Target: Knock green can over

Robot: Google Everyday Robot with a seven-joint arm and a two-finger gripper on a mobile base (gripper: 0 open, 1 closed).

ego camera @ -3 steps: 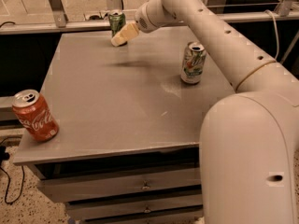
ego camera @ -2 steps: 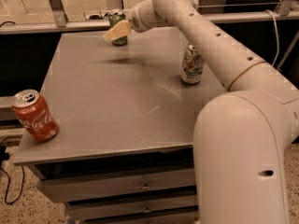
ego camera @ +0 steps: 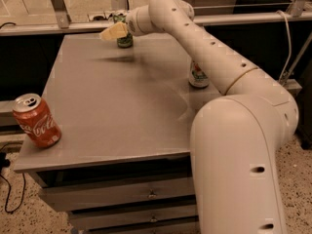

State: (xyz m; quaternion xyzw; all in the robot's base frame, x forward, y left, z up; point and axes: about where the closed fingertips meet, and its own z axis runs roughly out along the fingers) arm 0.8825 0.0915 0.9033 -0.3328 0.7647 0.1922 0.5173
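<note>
The green can [ego camera: 125,40] stands upright at the far edge of the grey table [ego camera: 107,106], mostly hidden behind my gripper and wrist. My gripper [ego camera: 111,32] has pale yellow fingers and hovers just left of and in front of the can's upper part, at about its top height. My white arm reaches in from the lower right across the table to it.
A white can with green and red markings [ego camera: 198,75] stands upright at the table's right side, partly behind my arm. A red Coca-Cola can [ego camera: 36,121] stands near the front left corner. A metal rail [ego camera: 63,23] runs behind the table. Drawers sit below the tabletop.
My gripper has swung left along the far edge, from right of the green can to in front and left of it. The can still stands upright.
</note>
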